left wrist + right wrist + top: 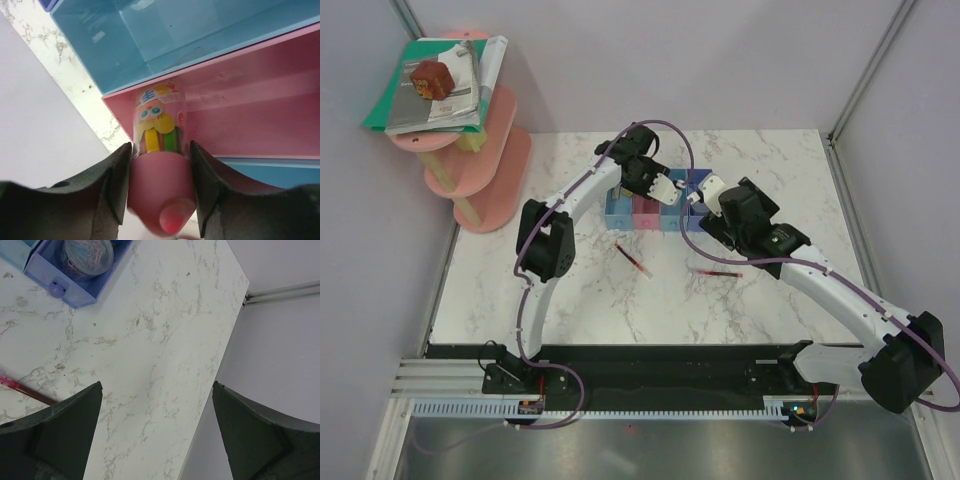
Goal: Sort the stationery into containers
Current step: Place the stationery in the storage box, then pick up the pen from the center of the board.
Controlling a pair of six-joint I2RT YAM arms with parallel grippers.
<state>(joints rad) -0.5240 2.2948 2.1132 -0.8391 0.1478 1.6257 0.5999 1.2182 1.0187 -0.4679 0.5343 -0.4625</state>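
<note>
Left tool (160, 147) is clamping a pink-capped tube (159, 115) by its cap, with dark fingers (112, 192) pressing on either side. The tube's labelled end is pointing into the pink tray (260, 115); whether it is touching the tray I cannot tell. Right tool (157, 390) is hanging with its jaws spread wide, only worktop showing between them.

In the overhead view, a black strip (650, 365) is running along the six o'clock edge, carrying both arm bases. The worktop (740, 320) is showing white marble with grey veins. Near the middle a thin red pen (635, 260) is lying aslant. A darker red pen (718, 272) is lying at its three o'clock, well apart. At twelve o'clock the row of trays (618, 210) is sitting, with both tools crowding over it and hiding most compartments. At ten o'clock, off the worktop's corner, a tiered pink shelf (500, 170) is carrying stacked books (445, 100) and a brown block (432, 78). Pale walls and metal frame posts are closing in the space.

From overhead the tube is staying hidden under the left wrist. Only the left wrist camera is revealing it, with a light blue tray (200, 35) beyond the pink one. The right wrist camera is showing a clear round tub (82, 257) of paper clips sitting in the darker blue tray (80, 292) at eleven o'clock. At nine o'clock the frame edge is cutting off a red pen shaft (25, 390); which pen it is I cannot tell.
</note>
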